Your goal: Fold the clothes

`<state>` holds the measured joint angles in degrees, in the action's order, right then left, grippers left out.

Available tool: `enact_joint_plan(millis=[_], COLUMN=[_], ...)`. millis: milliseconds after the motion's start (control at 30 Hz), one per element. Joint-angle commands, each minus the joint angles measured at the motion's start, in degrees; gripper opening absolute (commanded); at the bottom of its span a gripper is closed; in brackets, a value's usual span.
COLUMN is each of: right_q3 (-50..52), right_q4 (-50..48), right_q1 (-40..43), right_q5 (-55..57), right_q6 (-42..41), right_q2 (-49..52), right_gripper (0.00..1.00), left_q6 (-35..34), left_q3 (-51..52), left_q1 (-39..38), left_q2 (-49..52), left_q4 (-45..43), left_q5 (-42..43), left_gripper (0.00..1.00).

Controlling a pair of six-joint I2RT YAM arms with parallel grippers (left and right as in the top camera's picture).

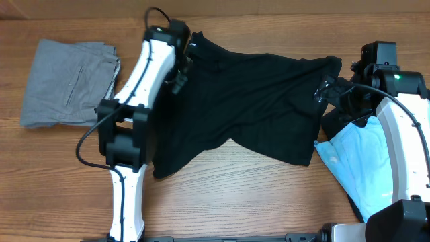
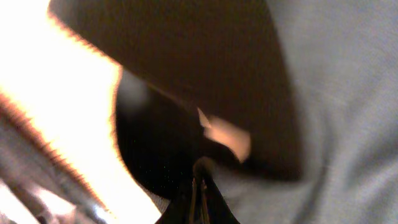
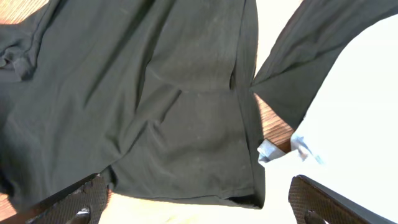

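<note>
Black T-shirt lies spread across the middle of the wooden table, wrinkled, with its lower hem running at a slant. The left gripper sits at the shirt's upper left edge. In the left wrist view its jaws are pressed together on the dark fabric. Just above the fingertips a small pale label shows against the cloth. That view is blurred and washed out, so nothing on the label can be read.

The right gripper hangs over the shirt's right edge. In its own wrist view the two fingers stand far apart at the bottom corners, and nothing is between them.

A light blue T-shirt lies at the right, partly under the right arm. Its whitish print is too faint to make out. Another black garment lies between the blue shirt and the black T-shirt. A small pale scrap shows where the fabrics meet in the right wrist view. A grey garment lies folded at the far left, apart from the black shirt. No brand or writing is legible on any of them.
</note>
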<state>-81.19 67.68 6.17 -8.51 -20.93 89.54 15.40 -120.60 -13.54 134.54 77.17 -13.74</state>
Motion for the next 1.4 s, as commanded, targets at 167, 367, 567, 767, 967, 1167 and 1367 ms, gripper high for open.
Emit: enact_joint_plan(millis=[167,367,567,767,967,1167,1367], right_q3=[0.26,1.97,11.89,21.7,28.37,34.73,33.48], right_q4=[-0.2,1.07,1.84,-0.15,-7.17,-12.35,-7.69], right_q1=[-0.22,0.33,2.58,1.75,0.55,0.59,3.04], right_q5=[1.62,1.57,-1.75,-8.26,-11.19,-12.15,-0.79], right_q6=[-0.11,-1.9,-2.97,-1.4,-3.43,-7.63,-9.62], right_q2=[1.42,4.07,5.51,5.51,5.53,5.53,3.98], right_gripper=[0.98,0.93,0.82,0.84,0.62,0.42,0.04], left_q6=[-13.6,-13.68,-7.8,-7.23,-7.8,-8.57,-9.25], left_q3=[-4.39,-5.4,-10.99,-15.91,-15.63,-15.21,-10.78], left_q1=[12.81,15.41,14.75,14.21,14.25,14.25,14.25], left_q2=[0.02,-0.13,-0.96,-8.87,-17.03,-24.2,-33.2], left_q4=[1.4,6.1,12.28,17.2,19.65,19.65,19.65], left_q5=[-3.17,-0.11,12.5,14.84,16.94,17.59,17.38], left_gripper=[0.39,0.38,0.32,0.45,0.44,0.48,0.55])
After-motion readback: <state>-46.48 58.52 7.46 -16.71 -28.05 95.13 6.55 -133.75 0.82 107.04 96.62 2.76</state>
